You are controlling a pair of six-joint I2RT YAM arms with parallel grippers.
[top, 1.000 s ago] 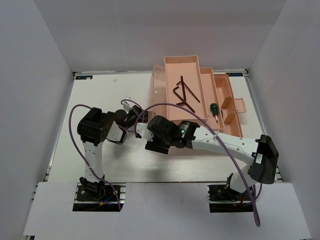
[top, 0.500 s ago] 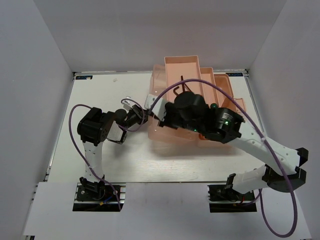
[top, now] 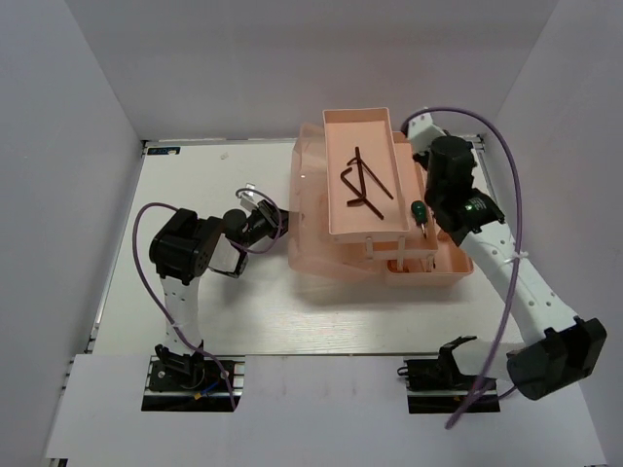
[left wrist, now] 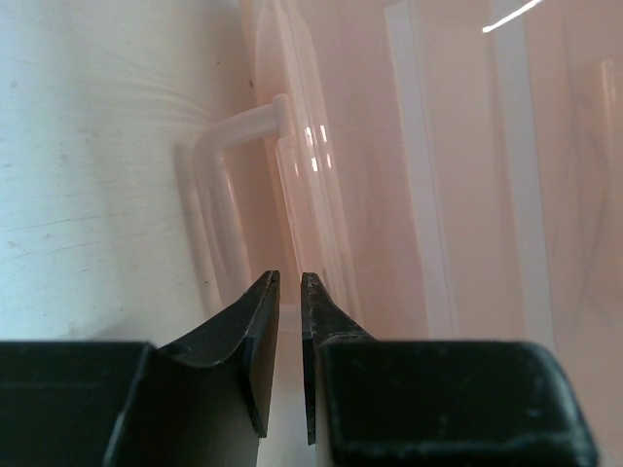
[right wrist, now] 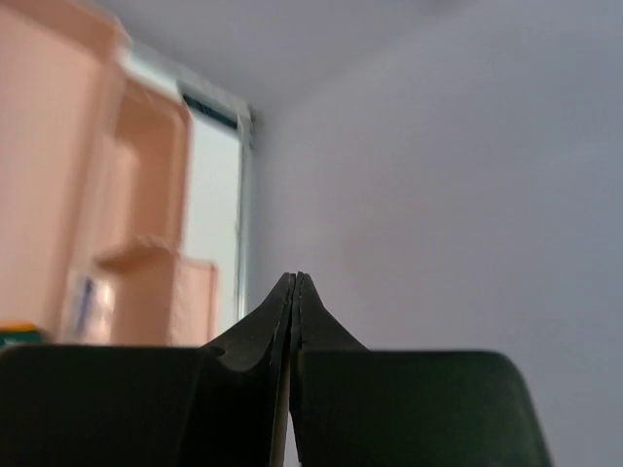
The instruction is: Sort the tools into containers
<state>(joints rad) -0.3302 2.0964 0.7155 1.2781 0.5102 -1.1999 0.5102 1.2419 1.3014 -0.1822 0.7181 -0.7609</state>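
Left gripper (left wrist: 289, 279): nearest me, at the nine o'clock side of the toolbox (top: 428, 277); my fingers stand a thin slit apart; I cannot tell whether they pinch anything
Lid handle (left wrist: 216, 185): clear and bent; just beside my left fingers, at their eleven o'clock; over the white table (top: 195, 175)
Green-handled screwdriver (top: 417, 210): in a lower compartment, just at three o'clock of the top tray (top: 370, 136)
Hex keys (top: 362, 180): three, dark, L-shaped; crossing each other in the top tray
Right gripper (right wrist: 295, 277): farthest off, past the toolbox's one o'clock corner; my fingers pressed together on nothing; pointing at the wall (right wrist: 467, 195)
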